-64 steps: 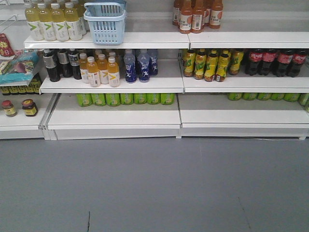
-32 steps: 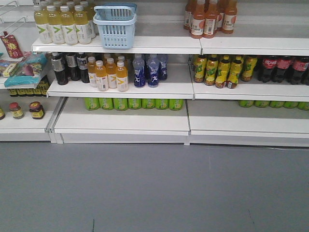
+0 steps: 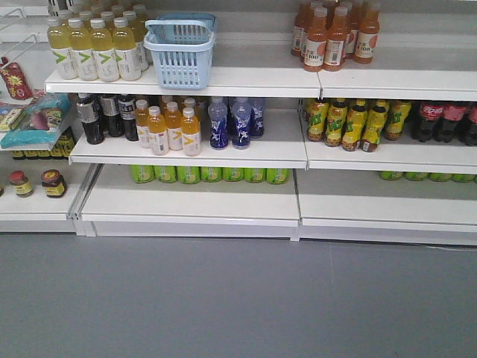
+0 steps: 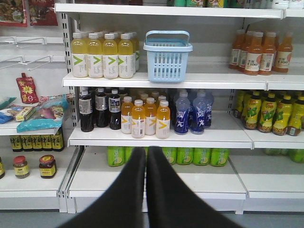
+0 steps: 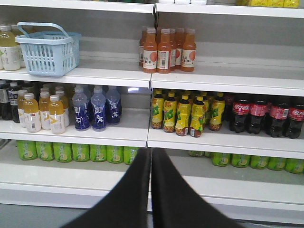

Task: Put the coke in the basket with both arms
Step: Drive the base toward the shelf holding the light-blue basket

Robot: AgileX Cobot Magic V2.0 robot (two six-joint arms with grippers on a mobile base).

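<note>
"C100" on orange btls (image 4: 252, 54); Coca-Cola on dark cola btls (image 5: 260, 116)

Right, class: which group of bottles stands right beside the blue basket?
The pale yellow bottles with green V labels, just left of the basket on its shelf; every other group is further off.

The basket (image 3: 181, 48) is set on the second shelf (image 3: 253, 74) from the top, just right of a block of bottles (image 3: 93, 48); a second block (image 3: 335, 37) is placed well to its right. Cola bottles (image 3: 431, 121) are lined at the right end of the next shelf down. Cans (image 3: 209, 174) are ranged at the back of the bottom shelf (image 3: 194, 201), and 2 jars (image 3: 54, 183) are kept further left.
</note>
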